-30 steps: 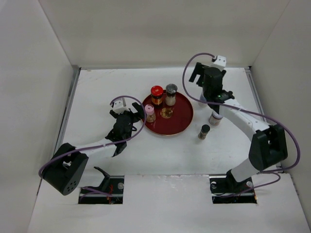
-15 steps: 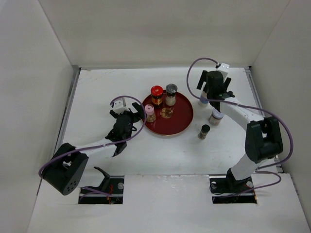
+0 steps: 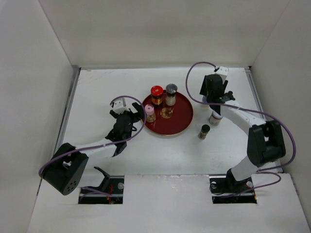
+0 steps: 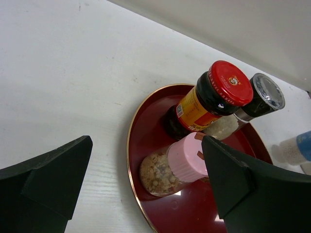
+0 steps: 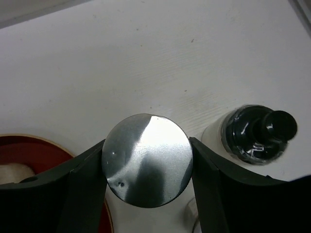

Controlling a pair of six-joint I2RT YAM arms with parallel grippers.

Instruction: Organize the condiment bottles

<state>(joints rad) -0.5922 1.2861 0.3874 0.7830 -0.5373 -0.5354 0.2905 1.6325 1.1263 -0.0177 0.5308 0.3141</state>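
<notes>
Now: silver-cap jar (image 5: 147,160) stands on the table (image 5: 146,58), just right of the tray (image 5: 29,145). Right gripper (image 5: 146,167) is over it, fingers (image 5: 87,179) against both sides of the cap, no gap showing. Gripped or only touching: cannot tell. A dark-topped bottle (image 5: 257,135) stands just beside it. On the tray are a red-cap jar (image 4: 226,87), grey-cap shaker (image 4: 266,92) and pink-cap jar (image 4: 184,158), clustered together. Left gripper (image 4: 146,145) is spread wide, holding nothing, at the tray's left rim, facing the pink-cap jar.
</notes>
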